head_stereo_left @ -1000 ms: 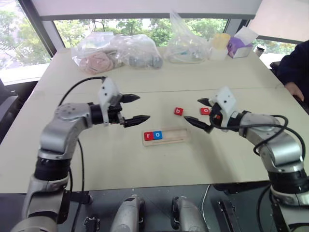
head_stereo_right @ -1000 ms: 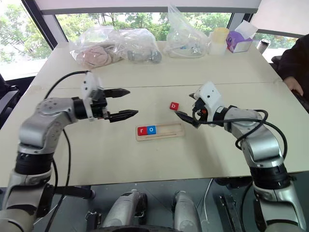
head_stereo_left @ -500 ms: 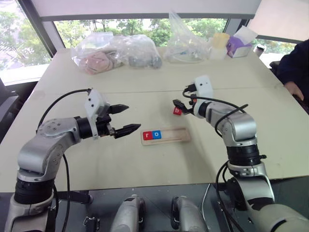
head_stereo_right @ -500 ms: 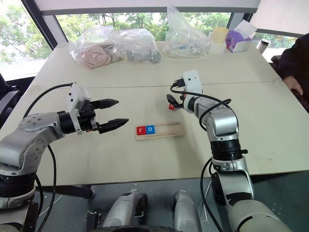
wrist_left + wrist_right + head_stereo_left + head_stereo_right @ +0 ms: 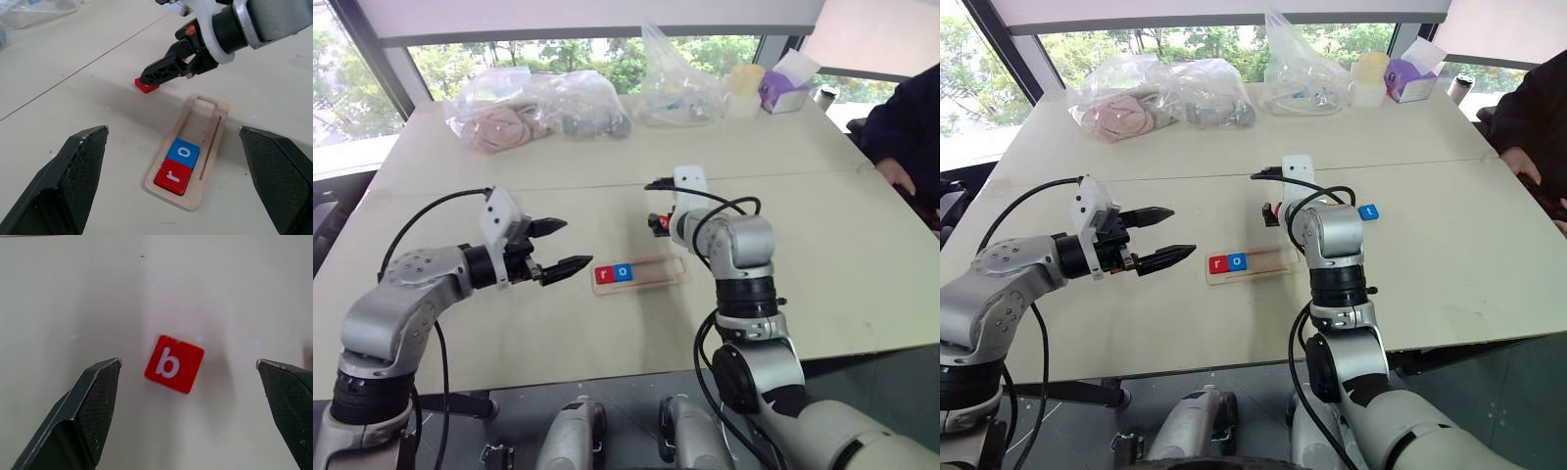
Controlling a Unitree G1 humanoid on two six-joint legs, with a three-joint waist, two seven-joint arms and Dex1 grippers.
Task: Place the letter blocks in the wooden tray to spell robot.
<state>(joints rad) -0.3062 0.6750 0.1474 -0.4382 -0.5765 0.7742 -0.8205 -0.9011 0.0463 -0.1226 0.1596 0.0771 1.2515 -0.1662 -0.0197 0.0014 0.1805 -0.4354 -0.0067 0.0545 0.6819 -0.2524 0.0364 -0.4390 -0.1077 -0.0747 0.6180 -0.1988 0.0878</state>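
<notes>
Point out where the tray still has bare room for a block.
The wooden tray is free from the blue o block to its far end; the red r block fills the near end. Just beyond it is crowded: the right pincer over the red b block.

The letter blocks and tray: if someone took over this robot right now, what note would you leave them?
Left end effector: open, empty, hovering left of the wooden tray.
Right end effector: open, poised over the red b block on the table beyond the tray, not gripping it yet.
Done: red r block and blue o block sit at the tray's left end.
Left: b, o, t. A blue block lies to the right of the tray.
</notes>
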